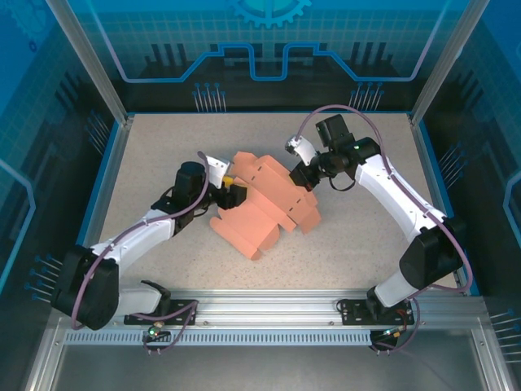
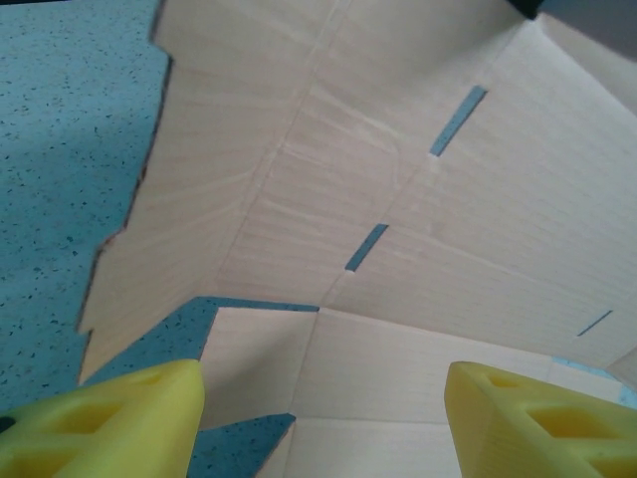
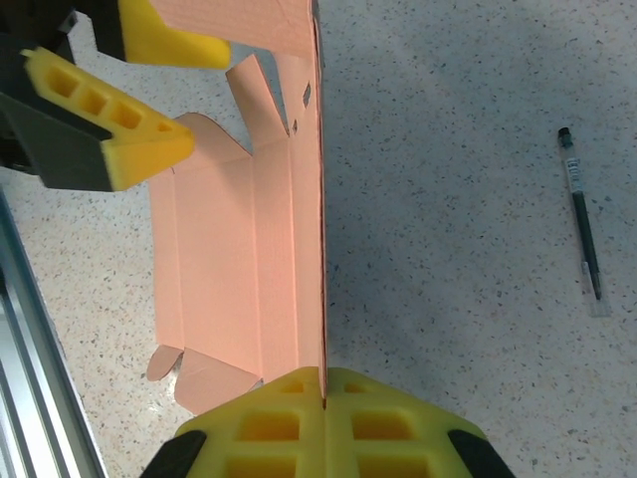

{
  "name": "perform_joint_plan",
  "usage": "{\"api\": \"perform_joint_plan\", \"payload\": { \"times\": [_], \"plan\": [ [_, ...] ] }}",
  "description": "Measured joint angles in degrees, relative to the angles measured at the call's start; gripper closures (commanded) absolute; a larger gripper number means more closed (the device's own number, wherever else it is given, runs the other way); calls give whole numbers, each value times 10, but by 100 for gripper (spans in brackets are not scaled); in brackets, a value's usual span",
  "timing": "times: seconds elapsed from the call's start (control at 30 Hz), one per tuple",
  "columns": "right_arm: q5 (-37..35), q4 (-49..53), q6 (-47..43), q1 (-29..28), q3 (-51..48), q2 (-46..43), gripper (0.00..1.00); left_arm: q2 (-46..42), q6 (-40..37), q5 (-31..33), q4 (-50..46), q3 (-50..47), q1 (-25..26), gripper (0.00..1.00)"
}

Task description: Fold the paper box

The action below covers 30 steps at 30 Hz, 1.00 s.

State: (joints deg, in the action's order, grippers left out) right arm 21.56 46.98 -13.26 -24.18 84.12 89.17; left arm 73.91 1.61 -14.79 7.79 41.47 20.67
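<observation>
The paper box (image 1: 264, 208) is a salmon-pink die-cut sheet, partly folded, lying mid-table between both arms. My right gripper (image 1: 302, 176) is at its far right side. In the right wrist view that gripper (image 3: 323, 396) is shut on the edge of an upright panel of the paper box (image 3: 229, 269). My left gripper (image 1: 231, 192) sits at the sheet's left edge. In the left wrist view its yellow fingers (image 2: 119, 423) stand wide apart and open, with creased, slotted panels of the paper box (image 2: 398, 179) spreading in front of and between them. The left fingers (image 3: 109, 119) also show beside the sheet's notched flaps.
A thin dark pen (image 3: 582, 219) lies on the speckled table (image 3: 468, 149) to the right of the raised panel. A metal rail (image 1: 269, 305) runs along the near edge, and blue enclosure walls (image 1: 106, 163) border the table.
</observation>
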Motion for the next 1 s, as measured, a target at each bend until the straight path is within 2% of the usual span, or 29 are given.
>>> {"api": "perform_joint_plan", "payload": {
  "times": [0.53, 0.83, 1.0],
  "plan": [
    [6, 1, 4, 0, 0, 4, 100, 35, -5, 1, -7, 15, -2, 35],
    [6, 1, 4, 0, 0, 6, 100, 15, -1, 49, 2, 15, -2, 33],
    [6, 1, 4, 0, 0, 6, 100, 15, -1, 54, 2, 15, -2, 34]
  ]
}}
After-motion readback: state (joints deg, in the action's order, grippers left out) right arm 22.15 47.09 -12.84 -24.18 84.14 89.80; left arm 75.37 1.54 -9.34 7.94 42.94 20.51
